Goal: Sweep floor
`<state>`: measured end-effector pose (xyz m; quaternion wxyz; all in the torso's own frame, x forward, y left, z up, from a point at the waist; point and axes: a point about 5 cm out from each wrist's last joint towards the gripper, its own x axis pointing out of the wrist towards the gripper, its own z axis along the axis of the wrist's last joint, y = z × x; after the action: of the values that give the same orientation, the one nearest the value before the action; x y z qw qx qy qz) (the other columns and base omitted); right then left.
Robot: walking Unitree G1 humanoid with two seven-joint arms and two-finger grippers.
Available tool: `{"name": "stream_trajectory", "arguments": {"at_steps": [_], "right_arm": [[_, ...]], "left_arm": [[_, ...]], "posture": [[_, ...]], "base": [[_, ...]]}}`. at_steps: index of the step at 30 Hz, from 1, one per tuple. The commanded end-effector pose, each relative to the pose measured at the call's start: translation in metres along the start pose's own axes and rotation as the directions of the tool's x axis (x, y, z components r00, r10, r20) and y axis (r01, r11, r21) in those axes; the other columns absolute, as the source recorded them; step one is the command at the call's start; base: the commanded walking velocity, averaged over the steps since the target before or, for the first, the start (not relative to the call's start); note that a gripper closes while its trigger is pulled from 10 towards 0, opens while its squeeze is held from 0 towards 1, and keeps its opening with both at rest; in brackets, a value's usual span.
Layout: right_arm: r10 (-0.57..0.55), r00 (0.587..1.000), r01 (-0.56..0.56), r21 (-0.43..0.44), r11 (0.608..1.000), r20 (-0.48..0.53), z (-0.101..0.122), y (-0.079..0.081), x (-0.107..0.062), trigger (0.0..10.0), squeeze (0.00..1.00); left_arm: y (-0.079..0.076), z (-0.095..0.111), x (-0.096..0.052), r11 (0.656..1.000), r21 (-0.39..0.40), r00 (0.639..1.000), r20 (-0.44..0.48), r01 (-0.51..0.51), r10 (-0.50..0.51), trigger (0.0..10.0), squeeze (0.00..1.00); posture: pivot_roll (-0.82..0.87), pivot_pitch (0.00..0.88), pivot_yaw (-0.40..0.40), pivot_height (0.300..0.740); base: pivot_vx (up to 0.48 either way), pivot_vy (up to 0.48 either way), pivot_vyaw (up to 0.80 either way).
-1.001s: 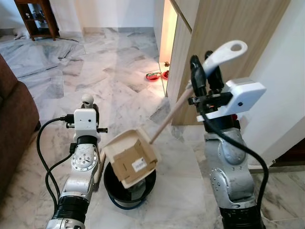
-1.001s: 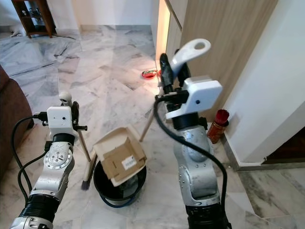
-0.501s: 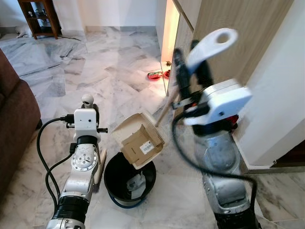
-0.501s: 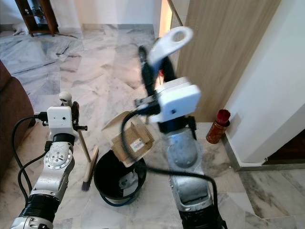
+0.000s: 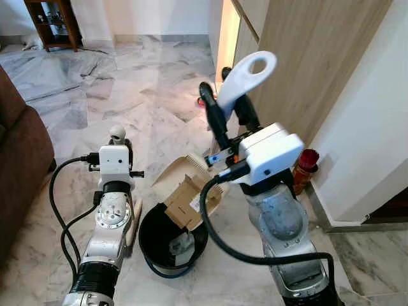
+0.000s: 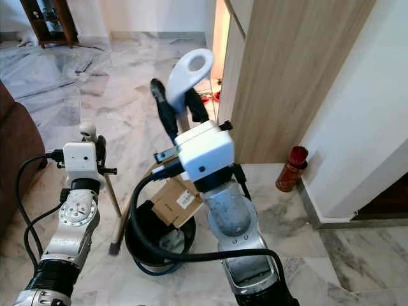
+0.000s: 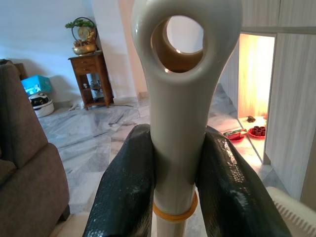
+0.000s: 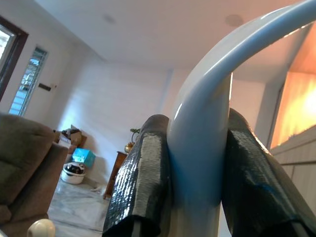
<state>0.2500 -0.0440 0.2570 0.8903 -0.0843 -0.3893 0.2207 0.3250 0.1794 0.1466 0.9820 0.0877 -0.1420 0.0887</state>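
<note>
My right gripper (image 5: pixel 229 118) is shut on the white looped handle (image 5: pixel 245 73) of a beige dustpan (image 5: pixel 182 172). The pan tilts steeply over a black bin (image 5: pixel 153 252) on the floor between my arms. A flat piece of cardboard (image 5: pixel 190 204) hangs from the pan into the bin's mouth, above some crumpled scraps. My left gripper (image 5: pixel 117 141) is shut on the top of a long wooden broom, which stands with its bristles on the floor left of the bin. Up close, black fingers (image 7: pixel 123 192) clamp the broom's white handle (image 7: pixel 185 74), and fingers (image 8: pixel 143 182) clamp the pan's handle (image 8: pixel 207 108).
A brown sofa (image 5: pixel 19 153) stands at the left. At the right are a wooden cabinet wall (image 5: pixel 299 64) and a white wall, with a red bottle (image 5: pixel 305 167) on the floor at their foot. A dark wooden shelf (image 5: pixel 54 22) is far back left. Marble floor stretches ahead.
My right arm has swung left with the dustpan, tipping it more steeply over the bin; the cardboard has slid down toward the bin. The left arm and broom have stayed put.
</note>
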Motion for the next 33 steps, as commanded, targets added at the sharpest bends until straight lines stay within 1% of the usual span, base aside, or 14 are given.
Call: {"name": "stream_trajectory", "arguments": {"at_steps": [1,3,4,5,7,9,17,20,21,25,30,31,33], "right_arm": [[-0.010,0.994,0.012,-0.025,1.000,0.112,0.021,-0.003,0.003,10.0,0.00],[-0.009,0.993,0.013,-0.032,0.999,0.114,0.021,-0.003,0.003,10.0,0.00],[0.002,0.993,0.005,-0.055,0.998,0.120,0.022,-0.003,0.003,10.0,0.00],[0.035,0.991,-0.022,-0.097,0.995,0.128,0.023,0.000,0.003,10.0,0.00],[0.059,0.991,-0.046,-0.103,0.994,0.123,0.022,0.003,0.003,10.0,0.00],[0.035,0.992,-0.027,-0.069,0.997,0.121,0.022,0.003,0.003,10.0,0.00],[0.038,0.993,-0.031,-0.060,0.998,0.114,0.022,0.006,0.004,10.0,0.00],[0.013,0.995,-0.012,-0.011,1.000,0.097,0.020,0.006,0.003,10.0,0.00],[-0.012,0.996,0.008,0.040,0.999,0.091,0.021,0.006,0.004,10.0,0.00],[0.010,0.995,-0.011,0.005,1.000,0.098,0.022,0.008,0.005,10.0,0.00],[0.005,0.995,-0.003,-0.017,1.000,0.097,0.021,0.006,0.004,10.0,0.00],[0.010,0.995,-0.007,-0.036,0.999,0.103,0.022,0.006,0.004,10.0,0.00],[0.017,0.994,-0.013,-0.045,0.999,0.104,0.022,0.006,0.005,10.0,0.00]], "left_arm": [[-0.003,0.011,0.004,1.000,0.003,0.998,0.057,0.013,-0.013,10.0,0.00],[-0.003,0.011,0.004,1.000,0.003,0.998,0.058,0.012,-0.012,10.0,0.00],[-0.003,0.011,0.004,1.000,0.003,0.998,0.058,0.011,-0.011,10.0,0.00],[-0.003,0.011,0.004,1.000,0.002,0.998,0.058,0.010,-0.010,10.0,0.00],[-0.003,0.010,0.004,1.000,0.002,0.998,0.057,0.010,-0.010,10.0,0.00],[-0.004,0.011,0.004,1.000,0.001,0.998,0.058,0.012,-0.012,10.0,0.00],[-0.003,0.010,0.004,1.000,0.001,0.998,0.056,0.010,-0.010,10.0,0.00],[-0.004,0.010,0.004,1.000,0.000,0.998,0.057,0.012,-0.012,10.0,0.00],[-0.004,0.010,0.004,1.000,-0.001,0.998,0.057,0.012,-0.012,10.0,0.00],[-0.004,0.010,0.004,1.000,0.000,0.998,0.056,0.012,-0.012,10.0,0.00],[-0.004,0.010,0.004,1.000,0.000,0.998,0.056,0.012,-0.012,10.0,0.00],[-0.004,0.010,0.004,1.000,0.000,0.998,0.057,0.012,-0.012,10.0,0.00],[-0.004,0.010,0.004,1.000,0.000,0.998,0.057,0.012,-0.012,10.0,0.00]], "posture": [[0.13,0.084,-0.029,0.740],[0.13,0.084,-0.030,0.740],[0.13,0.084,-0.030,0.740],[0.13,0.084,-0.030,0.740],[0.13,0.084,-0.031,0.740],[0.13,0.084,-0.032,0.740],[0.13,0.083,-0.034,0.740],[0.13,0.082,-0.034,0.740],[0.13,0.082,-0.034,0.740],[0.13,0.082,-0.035,0.740],[0.13,0.081,-0.035,0.740],[0.13,0.081,-0.035,0.740],[0.13,0.082,-0.036,0.740]], "base": [[0.000,0.000,0.00],[0.000,0.000,0.00],[0.000,0.000,0.00],[0.000,0.000,0.00],[0.000,0.000,0.00],[0.000,0.000,0.00],[0.000,0.000,0.00],[0.000,0.000,0.00],[0.000,0.000,0.00],[0.000,0.000,0.00],[0.000,0.000,0.00],[0.000,0.000,0.00],[0.000,0.000,0.00]]}}
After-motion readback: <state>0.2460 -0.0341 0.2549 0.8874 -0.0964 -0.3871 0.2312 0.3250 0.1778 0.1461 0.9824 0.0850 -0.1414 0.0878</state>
